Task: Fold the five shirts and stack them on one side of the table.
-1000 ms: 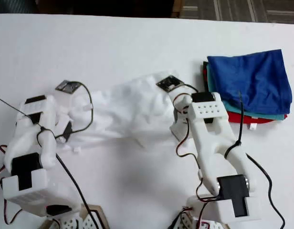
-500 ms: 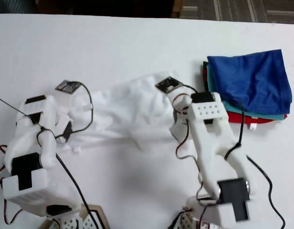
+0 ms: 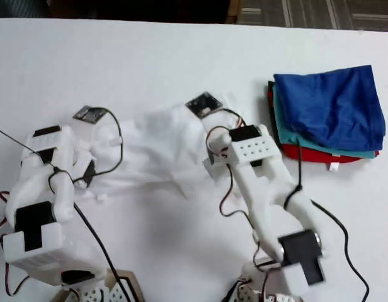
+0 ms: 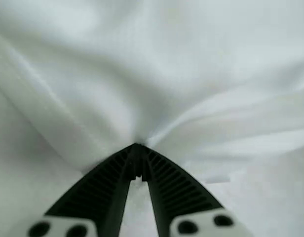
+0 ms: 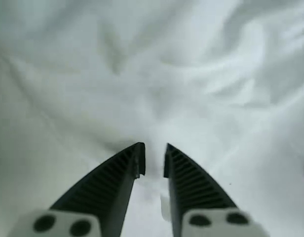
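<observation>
On table (image 3: pixel 181 56): crumpled white shirt (image 3: pixel 157 146) w/ soft creases, in left claw (image 4: pixel 137 152).

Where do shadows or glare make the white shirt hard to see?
High view: no glare; the white shirt blends into the white table. Left wrist view: fold shadows converge at the left tool. Right wrist view: softer shadows around the right tool.

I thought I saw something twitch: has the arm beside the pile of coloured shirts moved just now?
Yes. The right arm has swung left, away from the stack of folded shirts and farther over the white shirt; the stack has stayed put.
</observation>
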